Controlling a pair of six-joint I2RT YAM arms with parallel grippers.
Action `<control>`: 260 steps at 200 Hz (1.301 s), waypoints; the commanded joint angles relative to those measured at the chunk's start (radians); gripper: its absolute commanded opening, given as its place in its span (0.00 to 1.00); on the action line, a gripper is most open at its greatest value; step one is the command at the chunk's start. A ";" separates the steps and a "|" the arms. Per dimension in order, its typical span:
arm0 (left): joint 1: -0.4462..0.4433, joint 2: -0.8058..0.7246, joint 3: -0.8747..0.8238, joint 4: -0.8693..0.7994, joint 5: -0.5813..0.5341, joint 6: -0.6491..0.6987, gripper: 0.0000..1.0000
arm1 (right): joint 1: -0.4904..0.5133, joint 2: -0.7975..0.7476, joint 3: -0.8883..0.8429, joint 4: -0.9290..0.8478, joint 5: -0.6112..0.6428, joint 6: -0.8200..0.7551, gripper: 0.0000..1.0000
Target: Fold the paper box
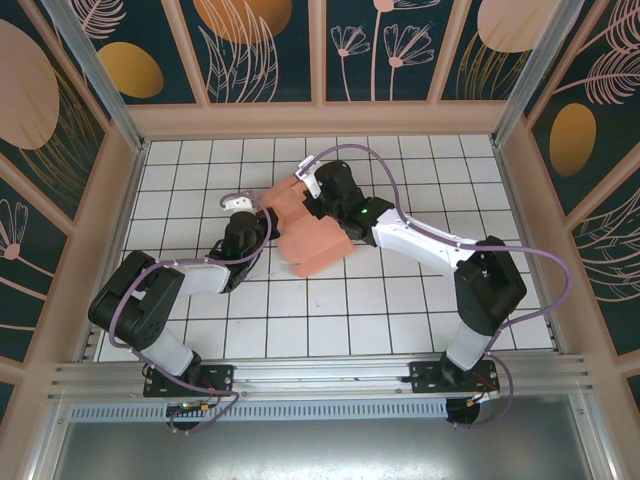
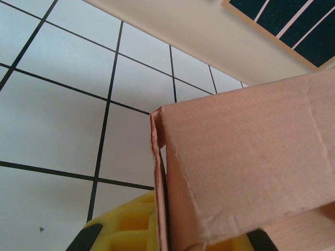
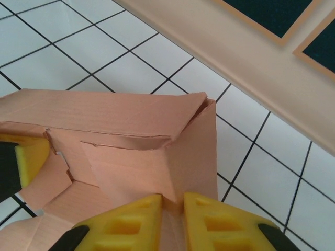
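The right fingers point(image 3: 133, 217) are slightly open by a wall of the salmon-pink cardboard box point(image 1: 312, 245); cardboard half-hides the left fingers point(image 2: 123, 230), which grip the box.

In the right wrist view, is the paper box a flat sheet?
No, the paper box has raised walls meeting at a corner, and the right end effector is slightly open by one wall.
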 commanded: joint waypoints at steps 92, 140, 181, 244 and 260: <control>-0.019 0.009 0.044 0.084 0.082 -0.010 0.00 | -0.204 -0.284 -0.182 0.031 -0.599 0.072 0.48; -0.019 0.022 0.052 0.086 0.095 -0.013 0.00 | -0.236 -0.298 -0.198 -0.046 -0.725 0.016 0.48; -0.019 0.017 0.049 0.082 0.090 -0.011 0.00 | -0.236 -0.286 -0.211 -0.035 -0.734 0.010 0.48; -0.017 0.012 0.049 0.077 0.087 -0.008 0.00 | -0.237 -0.231 -0.193 -0.058 -0.710 -0.069 0.45; -0.017 0.016 0.050 0.080 0.092 -0.011 0.00 | -0.237 -0.216 -0.186 -0.057 -0.699 -0.095 0.44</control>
